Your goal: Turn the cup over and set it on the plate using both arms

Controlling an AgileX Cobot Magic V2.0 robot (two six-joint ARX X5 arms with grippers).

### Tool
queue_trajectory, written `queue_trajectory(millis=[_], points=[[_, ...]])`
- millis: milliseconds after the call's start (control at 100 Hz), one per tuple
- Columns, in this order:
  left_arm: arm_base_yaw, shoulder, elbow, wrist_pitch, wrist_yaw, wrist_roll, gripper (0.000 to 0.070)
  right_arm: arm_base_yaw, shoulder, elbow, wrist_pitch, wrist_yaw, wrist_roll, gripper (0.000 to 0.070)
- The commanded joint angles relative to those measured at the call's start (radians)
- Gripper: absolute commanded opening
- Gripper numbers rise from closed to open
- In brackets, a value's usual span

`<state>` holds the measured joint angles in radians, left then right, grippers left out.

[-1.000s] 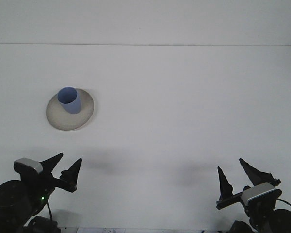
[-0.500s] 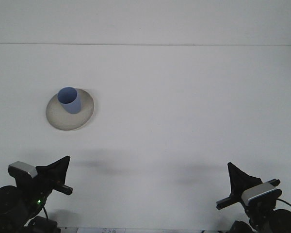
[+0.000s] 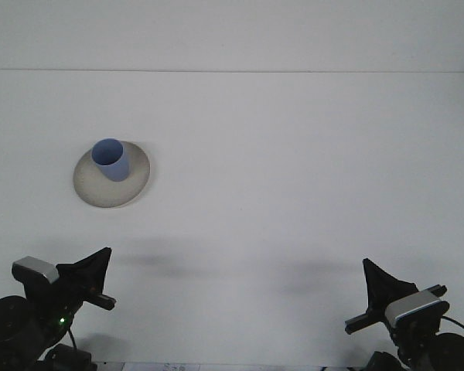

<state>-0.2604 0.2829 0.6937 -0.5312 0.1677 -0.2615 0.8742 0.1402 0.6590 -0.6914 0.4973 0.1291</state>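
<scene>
Cup: a blue cup (image 3: 110, 159) stands on the plate with its open mouth facing up, leaning a little to the upper left as the camera sees it. It sits toward the far part of the plate, and nothing is touching it.

Plate: a round, pale grey plate (image 3: 131, 188) lies flat on the tabletop, in the left half of the view and about midway up the surface.

Tabletop: a plain white tabletop (image 3: 294, 170) fills almost the whole view; a thin line runs across it near the top edge.

Left claw: the left claw (image 3: 97, 272) sits low in the bottom left corner, well apart from the plate and cup. Its two dark fingers are pressed together into a single wedge with no gap showing between them, and they have hold of nothing.

Right claw: the right claw (image 3: 374, 284) sits low in the bottom right corner, far from the cup. Its fingers are likewise drawn together into one pointed shape, and it carries nothing.

Shadows: two faint grey patches lie on the tabletop between the claws.
</scene>
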Motion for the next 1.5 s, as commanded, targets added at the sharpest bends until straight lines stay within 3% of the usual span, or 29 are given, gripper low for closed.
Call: queue_trajectory(millis=[0,180,280,470,760,1490], points=[[-0.003,0.003,0.012,0.009,0.001,0.005,0.0012,0.009,0.004,0.006,0.008,0.000,0.013,0.0004],[0.036,-0.035,-0.060,0.084,-0.114,0.277,0.0012,0.009,0.004,0.006,0.008,0.000,0.013,0.0004],[0.084,-0.087,-0.207,0.238,-0.224,0.340,0.0012,0.009,0.004,0.006,0.008,0.000,0.013,0.0004],[0.173,-0.205,-0.487,0.463,-0.265,0.354,0.0012,0.009,0.004,0.006,0.008,0.000,0.013,0.0004],[0.213,-0.280,-0.682,0.558,-0.266,0.346,0.0012,0.009,0.004,0.006,0.008,0.000,0.013,0.0004],[0.214,-0.280,-0.680,0.536,-0.263,0.323,0.0012,0.009,0.004,0.006,0.010,0.000,0.013,0.0004]])
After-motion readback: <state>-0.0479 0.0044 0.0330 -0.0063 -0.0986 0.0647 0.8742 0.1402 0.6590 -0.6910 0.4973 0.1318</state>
